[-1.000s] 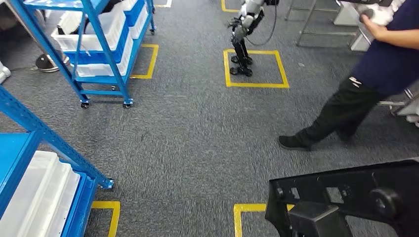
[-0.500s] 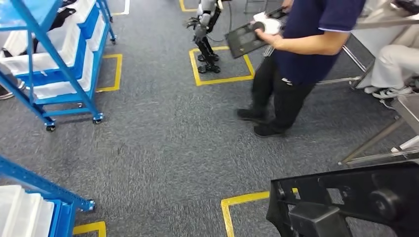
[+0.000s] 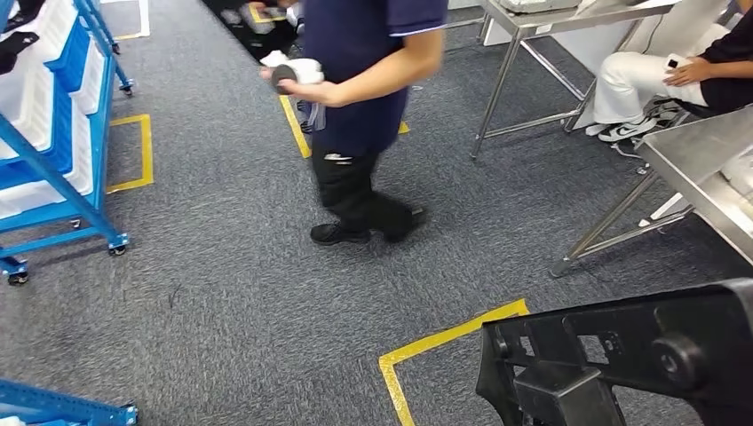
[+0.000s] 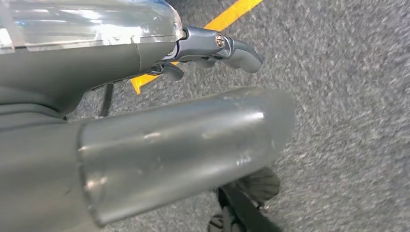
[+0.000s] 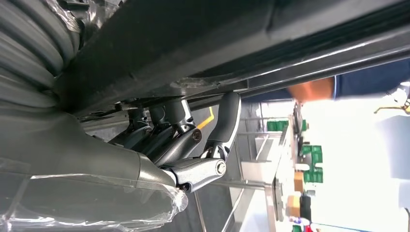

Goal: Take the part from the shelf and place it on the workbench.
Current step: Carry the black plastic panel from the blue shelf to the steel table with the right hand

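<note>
the head view looks forward and down from high on the robot onto grey carpet (image 3: 231,293) with yellow tape lines (image 3: 444,337); the black part (image 3: 622,355) sits close under the lens. the left wrist view sits close behind the left hand (image 4: 159,145), facing the carpet just beyond it, a yellow tape strip included. the right wrist view, turned on its side, looks from right behind the right hand (image 5: 183,145) along the part's underside toward a bright background. head and right wrist views share the part; head and left wrist views share the carpet.
</note>
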### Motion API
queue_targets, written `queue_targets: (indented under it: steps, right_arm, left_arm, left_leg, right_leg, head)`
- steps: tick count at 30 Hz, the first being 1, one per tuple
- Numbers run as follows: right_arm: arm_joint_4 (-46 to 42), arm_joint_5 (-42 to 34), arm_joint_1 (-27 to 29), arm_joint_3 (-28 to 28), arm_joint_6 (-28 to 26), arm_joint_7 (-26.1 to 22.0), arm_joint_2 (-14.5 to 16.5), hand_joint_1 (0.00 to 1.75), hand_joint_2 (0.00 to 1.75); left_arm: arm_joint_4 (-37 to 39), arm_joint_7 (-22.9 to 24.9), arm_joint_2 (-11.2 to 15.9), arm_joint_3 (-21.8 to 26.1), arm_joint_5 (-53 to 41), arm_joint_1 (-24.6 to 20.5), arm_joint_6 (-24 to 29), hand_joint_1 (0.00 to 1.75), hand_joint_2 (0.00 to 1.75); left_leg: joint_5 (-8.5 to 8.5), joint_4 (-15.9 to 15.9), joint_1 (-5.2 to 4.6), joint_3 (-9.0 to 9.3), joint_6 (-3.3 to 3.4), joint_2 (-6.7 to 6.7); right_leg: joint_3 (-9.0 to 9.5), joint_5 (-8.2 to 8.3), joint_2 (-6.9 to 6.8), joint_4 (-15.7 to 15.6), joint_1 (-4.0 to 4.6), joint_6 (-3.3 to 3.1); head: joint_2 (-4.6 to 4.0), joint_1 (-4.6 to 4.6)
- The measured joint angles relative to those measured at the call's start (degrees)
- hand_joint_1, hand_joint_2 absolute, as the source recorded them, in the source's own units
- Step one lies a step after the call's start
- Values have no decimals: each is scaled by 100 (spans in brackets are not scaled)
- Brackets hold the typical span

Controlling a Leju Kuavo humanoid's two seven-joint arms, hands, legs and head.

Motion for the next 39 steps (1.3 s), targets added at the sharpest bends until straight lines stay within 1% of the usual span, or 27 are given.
queue_targets:
  steps: [1, 2, 3, 4, 5, 6, 8, 10, 12, 17, 19, 20, 21, 22, 23, 24, 25, 26, 28, 30, 31, 33, 35, 36, 37, 38, 39]
  right_arm:
    - [-1, 4, -7, 0, -1, 0, -1, 175, 175]
    - [-1, 7, -14, 0, -1, 1, -1, 175, 175]
    - [-1, 8, -14, -1, -1, 1, -1, 175, 175]
    - [0, 8, -10, -1, -1, 2, -1, 175, 175]
    - [1, 8, -7, -2, -2, 2, -1, 175, 175]
    - [1, 8, -4, -2, -2, 2, -1, 175, 175]
    - [-2, 10, -8, -2, -2, 4, -1, 175, 175]
    - [-4, 14, -14, -1, -1, 7, -1, 175, 175]
    - [-5, 16, -12, 0, 1, 8, -1, 175, 175]
    - [-5, 18, -6, -1, 0, 11, -1, 175, 175]
    - [-7, 21, 11, -3, -2, 16, 0, 175, 175]
    - [-9, 24, 22, -3, -2, 18, 1, 175, 175]
    - [-11, 26, 23, -2, -2, 19, 1, 175, 175]
    - [-13, 28, 23, 0, 0, 19, 2, 175, 175]
    - [-12, 28, 16, 1, 1, 19, 2, 175, 175]
    - [-11, 29, 10, 2, 2, 20, 2, 175, 175]
    - [-10, 30, 11, 2, 3, 20, 2, 175, 175]
    - [-10, 30, 7, 2, 2, 20, 2, 175, 175]
    - [-10, 32, 4, 3, 2, 21, 2, 175, 175]
    - [-10, 34, 15, 3, 1, 21, 2, 175, 175]
    - [-11, 34, 25, 2, -1, 20, 2, 175, 175]
    - [-15, 34, 27, -2, -4, 19, 1, 175, 175]
    - [-16, 34, 11, -4, -11, 20, -1, 175, 175]
    - [-14, 34, 4, -4, -18, 22, -1, 175, 175]
    - [-13, 34, 5, -4, -23, 23, -1, 175, 175]
    - [-13, 34, 8, -4, -27, 25, -1, 175, 175]
    - [-12, 34, 10, -4, -30, 26, -1, 175, 175]
  left_arm:
    - [0, 0, 4, 0, -2, 8, 0, 0, 0]
    - [0, 1, 5, 0, -3, 18, 0, 0, 0]
    - [0, 1, 7, 0, -4, 24, 0, 0, 0]
    - [0, 1, 8, 0, -5, 24, 0, 0, 0]
    - [0, 1, 9, 0, -5, 21, 0, 0, 0]
    - [0, 1, 8, 0, -6, 13, 0, 0, 0]
    - [1, 0, -3, 0, -6, 4, -1, 0, 0]
    - [2, -2, -19, 0, -4, -2, -2, 0, 0]
    - [2, -2, -24, 0, -3, -10, -2, 0, 0]
    - [2, -2, -25, 0, -1, -15, -3, 0, 0]
    - [2, 0, -24, 1, 2, -28, -5, 0, 0]
    - [2, 0, -22, 1, 2, -35, -7, 0, 0]
    - [2, 1, -19, 2, 2, -42, -8, 0, 0]
    - [2, 2, -15, 3, 2, -32, -9, 0, 0]
    - [2, 4, -10, 3, 3, -17, -8, 0, 0]
    - [1, 6, -2, 4, 3, -4, -8, 0, 0]
    - [1, 7, 5, 6, 4, 11, -7, 0, 0]
    - [1, 8, 11, 8, 3, 12, -8, 0, 0]
    - [2, 10, 15, 10, 3, 11, -9, 0, 0]
    - [2, 14, 15, 11, 4, 0, -9, 0, 0]
    - [1, 16, 12, 11, 3, -5, -10, 0, 0]
    - [-1, 16, 8, 13, 3, -6, -11, 0, 0]
    - [-2, 16, 10, 16, -2, 6, -12, 0, 0]
    - [-2, 16, 12, 19, -4, 14, -12, 0, 0]
    - [-2, 16, 13, 21, -7, 18, -13, 0, 0]
    - [-2, 16, 15, 22, -7, 19, -13, 0, 0]
    - [-2, 16, 15, 23, -7, 17, -13, 0, 0]
  left_leg:
    - [-3, -8, -13, 4, 19, 72]
    - [-10, -11, -27, 4, 32, 153]
    - [-21, -11, -40, 6, 40, 234]
    - [-35, -11, -51, 15, 46, 312]
    - [-53, -11, -62, 33, 49, 386]
    - [-73, -13, -72, 61, 48, 455]
    - [-118, -29, -91, 119, 35, 576]
    - [-147, -65, -101, 169, 4, 695]
    - [-156, -93, -102, 202, -18, 773]
    - [-159, -111, -101, 217, -26, 810]
    - [-174, -129, -102, 266, -48, 822]
    - [-196, -113, -103, 296, -67, 757]
    - [-278, 19, -102, 259, -87, 598]
    - [-405, 412, -96, 45, -126, 412]
    - [-420, 684, -87, -148, -157, 260]
    - [-350, 816, -70, -293, -192, 133]
    - [-192, 755, -48, -349, -226, 31]
    - [-17, 415, -35, -227, -238, -105]
    - [43, 88, -26, -99, -183, -310]
    - [9, 39, -38, -71, -76, -264]
    - [23, 6, -35, -53, -37, -194]
    - [47, -58, -12, -10, 32, -55]
    - [37, -83, -20, 17, 66, 91]
    - [23, -86, -27, 26, 72, 172]
    - [5, -86, -31, 38, 74, 252]
    - [-15, -86, -33, 59, 71, 329]
    - [-40, -87, -36, 90, 67, 402]
  right_leg:
    - [-170, -164, -165, 328, 3, 17]
    - [-361, -317, -234, 683, -2, 28]
    - [-519, -401, -258, 962, -5, 30]
    - [-595, -378, -268, 1074, -2, 19]
    - [-565, -248, -279, 978, 8, -7]
    - [-430, -39, -315, 681, 30, -51]
    - [-71, 285, -565, -57, 125, -178]
    - [97, 337, -759, -413, 217, -273]
    - [102, 323, -732, -444, 243, -299]
    - [99, 322, -696, -450, 245, -308]
    - [142, 346, -620, -516, 218, -319]
    - [189, 374, -564, -586, 192, -323]
    - [243, 405, -496, -661, 160, -336]
    - [299, 426, -344, -721, 125, -345]
    - [319, 412, -192, -717, 110, -344]
    - [332, 385, -25, -685, 89, -334]
    - [332, 341, 133, -623, 68, -302]
    - [314, 294, 215, -549, 58, -259]
    - [248, 235, 346, -445, 49, -187]
    - [205, 243, 471, -440, 39, -127]
    - [198, 243, 463, -434, 36, -102]
    - [88, 116, 204, -207, 44, -41]
    - [-244, -181, -149, 413, 33, 19]
    - [-443, -302, -223, 757, 17, 40]
    - [-586, -335, -259, 984, 4, 50]
    - [-633, -259, -277, 1018, -2, 50]
    - [-564, -83, -298, 836, 0, 38]
  head:
    - [-1, 3]
    - [-1, 3]
    - [-1, 3]
    - [-2, 3]
    - [-1, 3]
    - [-1, 3]
    - [0, 3]
    - [-1, 9]
    - [-1, 16]
    - [-1, 17]
    - [-1, 16]
    - [-1, 14]
    - [-1, 13]
    - [-1, 9]
    - [-2, 8]
    - [-1, 6]
    - [-1, 4]
    - [0, 4]
    - [0, 7]
    - [-1, 9]
    - [-1, 9]
    - [0, 24]
    - [-1, 41]
    - [-1, 40]
    - [-2, 40]
    - [-2, 40]
    - [-2, 40]
